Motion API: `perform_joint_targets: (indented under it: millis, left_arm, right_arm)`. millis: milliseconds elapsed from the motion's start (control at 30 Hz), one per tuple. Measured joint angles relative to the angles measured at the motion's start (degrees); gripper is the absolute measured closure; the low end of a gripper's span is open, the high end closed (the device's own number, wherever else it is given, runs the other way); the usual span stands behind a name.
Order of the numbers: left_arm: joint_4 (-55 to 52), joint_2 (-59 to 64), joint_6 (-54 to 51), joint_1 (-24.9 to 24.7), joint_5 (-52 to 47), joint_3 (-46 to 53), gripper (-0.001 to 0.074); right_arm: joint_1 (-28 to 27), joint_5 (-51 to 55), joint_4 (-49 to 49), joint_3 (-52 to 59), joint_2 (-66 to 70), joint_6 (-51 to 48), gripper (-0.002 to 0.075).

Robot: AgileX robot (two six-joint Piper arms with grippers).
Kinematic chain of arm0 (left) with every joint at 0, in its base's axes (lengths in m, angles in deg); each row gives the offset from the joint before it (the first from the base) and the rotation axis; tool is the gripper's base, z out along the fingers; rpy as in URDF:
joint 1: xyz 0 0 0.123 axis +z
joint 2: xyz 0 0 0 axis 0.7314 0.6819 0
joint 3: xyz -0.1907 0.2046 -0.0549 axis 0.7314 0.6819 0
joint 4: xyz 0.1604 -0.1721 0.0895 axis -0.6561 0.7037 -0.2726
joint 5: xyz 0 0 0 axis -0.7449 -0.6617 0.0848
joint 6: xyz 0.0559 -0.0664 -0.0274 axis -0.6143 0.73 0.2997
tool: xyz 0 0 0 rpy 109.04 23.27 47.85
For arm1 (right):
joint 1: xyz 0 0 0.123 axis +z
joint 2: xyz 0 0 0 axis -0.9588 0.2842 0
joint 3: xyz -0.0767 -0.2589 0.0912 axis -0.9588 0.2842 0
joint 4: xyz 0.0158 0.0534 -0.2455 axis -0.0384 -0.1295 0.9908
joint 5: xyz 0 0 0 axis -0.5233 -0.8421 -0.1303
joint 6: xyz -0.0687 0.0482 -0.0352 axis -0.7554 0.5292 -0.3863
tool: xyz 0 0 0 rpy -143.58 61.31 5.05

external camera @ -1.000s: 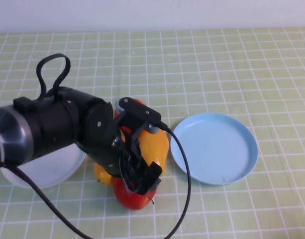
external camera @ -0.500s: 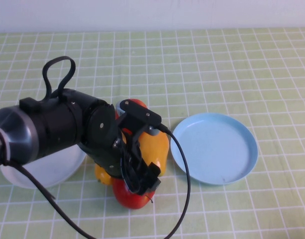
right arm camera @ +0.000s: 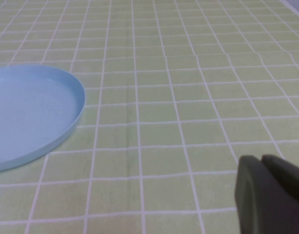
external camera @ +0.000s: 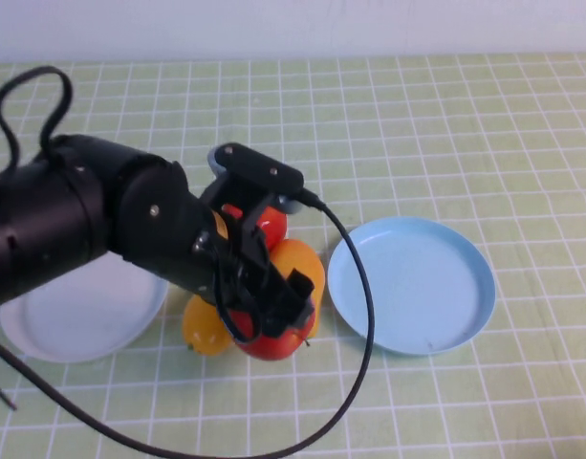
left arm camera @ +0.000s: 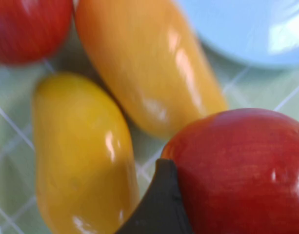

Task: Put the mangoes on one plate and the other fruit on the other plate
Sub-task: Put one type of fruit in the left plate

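Your left gripper (external camera: 264, 311) sits low over the fruit cluster in the middle of the table, between the two plates, and its fingers are clamped around a red apple (external camera: 271, 335); in the left wrist view one dark finger (left arm camera: 159, 204) presses against that apple's side. The second apple (external camera: 266, 222) lies on the far side of the cluster, partly hidden behind the arm. The orange mango (external camera: 297, 265) lies just beside the held apple, close to the rim of the light blue plate (external camera: 412, 284), and the yellower mango (external camera: 203, 325) lies next to the apple on the side nearer the white plate (external camera: 77, 316). Both plates carry no fruit; the white one sits to the left, partly covered by your left arm, the blue one to the right. Your right gripper (right arm camera: 266, 195) is out of the high view; its own wrist camera shows its fingers closed together above the green checked tablecloth (external camera: 445, 124), near the blue plate's edge.
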Motion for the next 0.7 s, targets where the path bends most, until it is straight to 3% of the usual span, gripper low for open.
perform_joint_targets:
  millis: [167,500,700]
  left_arm:
    - [0.0,-4.5,0.0,3.2,-1.7,-2.7,0.0159]
    - [-3.7,0.0,0.0,24.6,-4.3,-3.0,0.0159]
    - [-11.1,4.7,2.4,27.5,-6.2,-3.0,0.0159]
  right_arm:
    - [0.0,0.0,0.0,0.0,0.0,0.0,0.0743]
    - [0.0,0.0,0.0,0.0,0.0,0.0,0.0743]
    - [0.0,0.0,0.0,0.0,0.0,0.0,0.0743]
